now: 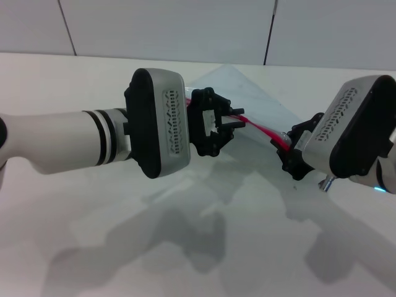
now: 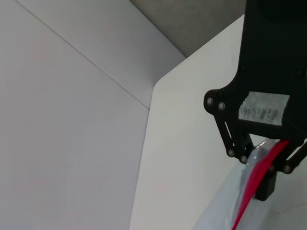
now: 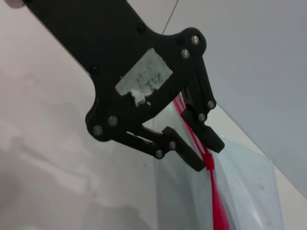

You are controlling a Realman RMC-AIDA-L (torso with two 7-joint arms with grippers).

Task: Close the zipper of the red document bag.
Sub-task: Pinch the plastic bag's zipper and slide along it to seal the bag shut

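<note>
The left end effector [image 1: 230, 121] is clamped on one stretch of the zipper [image 1: 263, 130], and the right end effector [image 1: 289, 147] pinches the same red strip farther along, fingers closed around it. Between them the zipper hangs taut above the white bench [image 1: 204, 247]. The red document bag [image 1: 247, 93] is lifted, its clear body sloping away behind both; contents cannot be made out.
</note>
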